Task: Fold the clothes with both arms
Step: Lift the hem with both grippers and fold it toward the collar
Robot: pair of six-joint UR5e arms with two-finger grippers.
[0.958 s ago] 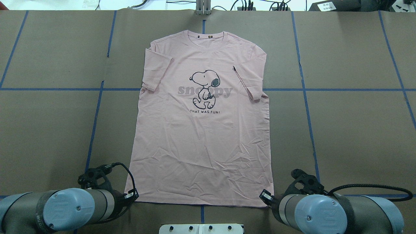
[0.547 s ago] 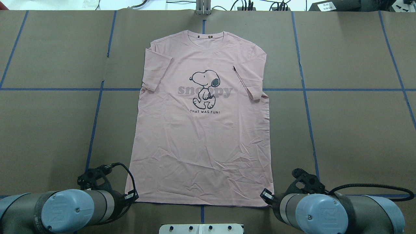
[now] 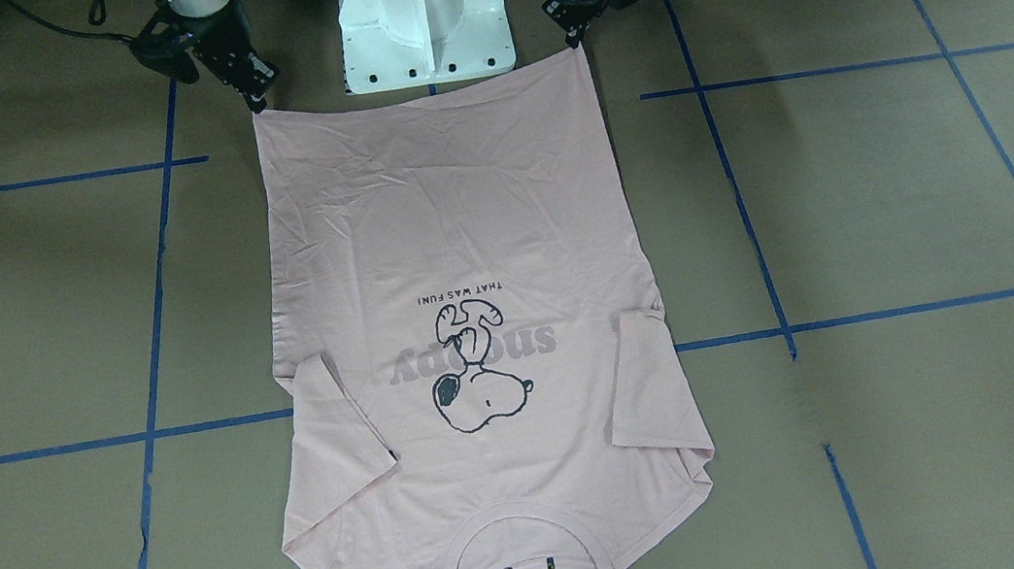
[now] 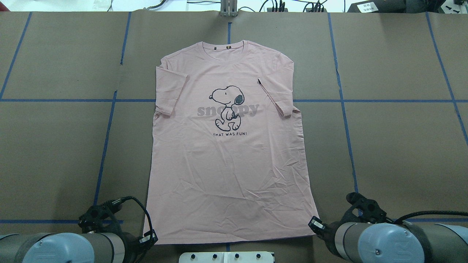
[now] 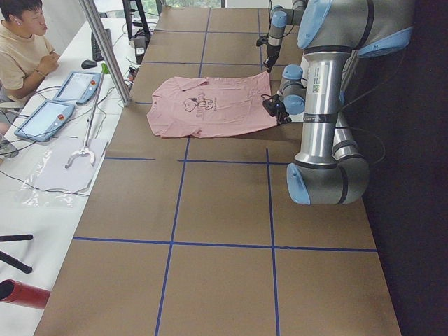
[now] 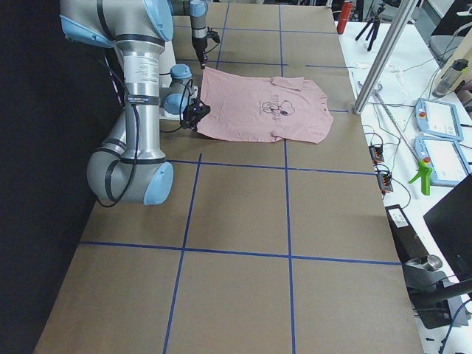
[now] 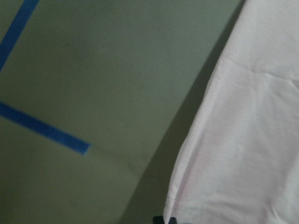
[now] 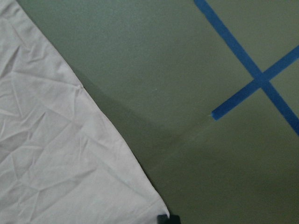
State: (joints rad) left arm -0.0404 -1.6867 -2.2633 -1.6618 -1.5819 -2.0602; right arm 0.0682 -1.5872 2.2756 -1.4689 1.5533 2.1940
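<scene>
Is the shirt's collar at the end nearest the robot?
No, the collar is at the far end of the shirt; the hem faces the robot.

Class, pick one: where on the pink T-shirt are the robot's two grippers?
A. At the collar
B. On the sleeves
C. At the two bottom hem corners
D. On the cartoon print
C: the left gripper and the right gripper each pinch one bottom hem corner of the T-shirt.
</scene>
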